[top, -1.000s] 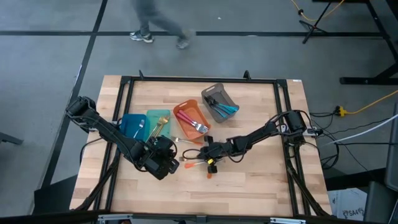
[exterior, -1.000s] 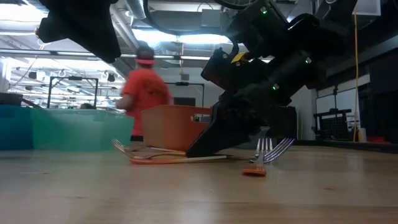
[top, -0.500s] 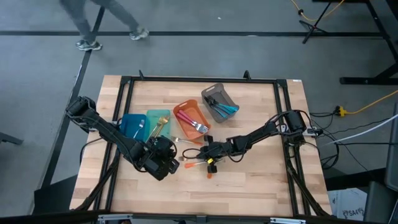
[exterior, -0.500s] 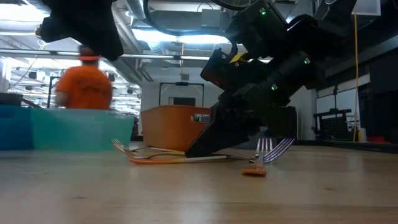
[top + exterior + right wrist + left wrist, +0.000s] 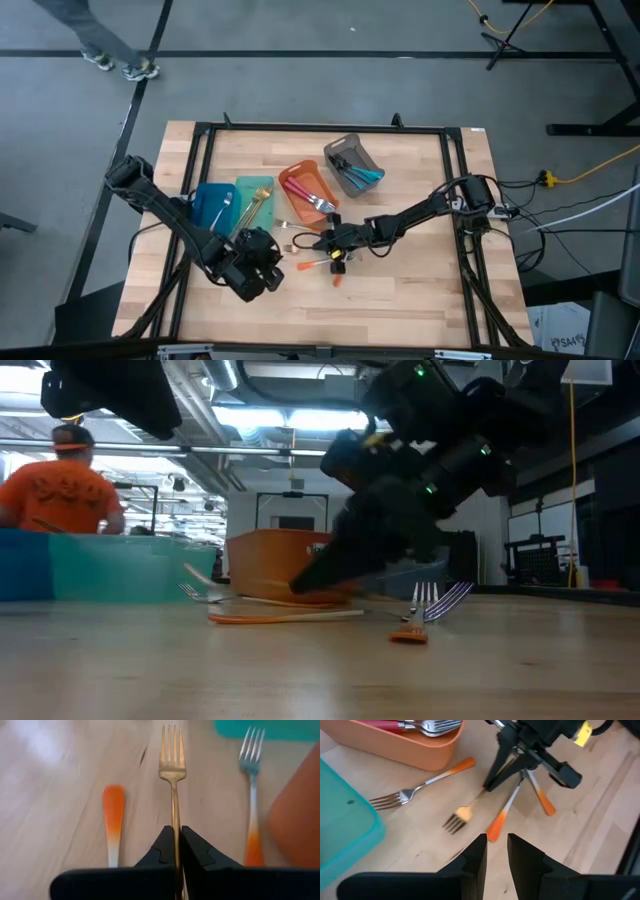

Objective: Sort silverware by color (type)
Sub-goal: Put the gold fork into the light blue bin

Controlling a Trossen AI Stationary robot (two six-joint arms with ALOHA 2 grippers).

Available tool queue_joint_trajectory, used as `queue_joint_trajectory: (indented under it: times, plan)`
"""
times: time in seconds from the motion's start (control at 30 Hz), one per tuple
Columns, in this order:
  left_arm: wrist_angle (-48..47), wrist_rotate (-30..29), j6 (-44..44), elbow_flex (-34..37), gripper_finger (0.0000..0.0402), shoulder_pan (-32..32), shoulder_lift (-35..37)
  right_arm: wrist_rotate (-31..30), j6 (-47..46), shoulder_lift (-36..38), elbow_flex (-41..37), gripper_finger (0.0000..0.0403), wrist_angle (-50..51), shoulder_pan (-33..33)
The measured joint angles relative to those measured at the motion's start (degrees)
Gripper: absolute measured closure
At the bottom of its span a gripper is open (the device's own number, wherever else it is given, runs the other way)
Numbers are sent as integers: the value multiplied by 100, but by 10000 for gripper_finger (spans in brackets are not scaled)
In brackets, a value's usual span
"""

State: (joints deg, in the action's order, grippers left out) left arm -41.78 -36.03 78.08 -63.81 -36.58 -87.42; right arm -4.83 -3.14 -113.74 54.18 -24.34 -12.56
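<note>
My right gripper [image 5: 322, 241] is at mid-table, shut on a gold fork [image 5: 172, 770]. The fork's head [image 5: 455, 820] points toward the table's left. Two orange-handled utensils [image 5: 502, 820] [image 5: 542, 800] and an orange-handled fork [image 5: 420, 787] lie flat on the wood around it. My left gripper [image 5: 497, 857] hovers to the near left of them, narrowly open, with nothing between its fingers. Red-handled forks lie in the orange bin [image 5: 300, 180], blue-handled pieces in the grey bin [image 5: 352, 162], and gold ones in the teal bin [image 5: 254, 190]. My right gripper pinches the gold fork's handle [image 5: 174, 822] between its two fingers. The fingers come from the table's right, slanting down, and lie along the fork. The fork sticks straight out ahead of them, tines forward, with its head [image 5: 203, 582] a little above the table.
A blue bin [image 5: 205, 200] stands left of the teal one. The bins form a row across the table's far half. Bare wood lies along the near edge and to the right. A person [image 5: 60, 495] in an orange shirt passes in the room behind the table.
My right gripper has tipped up off the table and lifted the gold fork's head clear, while the orange-handled pieces stay put. My left gripper has swung a little toward the table's near left. The person behind has walked on to the left.
</note>
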Motion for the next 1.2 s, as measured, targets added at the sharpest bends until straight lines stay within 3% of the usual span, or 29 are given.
queue_joint_trajectory:
  times: [0.13,0.43,0.77,1.2]
  plan:
    - [230,-299,-15,0,331,-95,0,30,4,25,163,402,34,-10]
    - [739,-1854,-20,-1,331,-520,47,7,4,31,906,402,52,-13]
    - [923,-3543,-33,-2,331,-1197,502,-665,57,36,1791,402,54,96]
    - [931,-4202,-205,-2,331,-1635,702,-821,-102,42,2425,402,45,612]
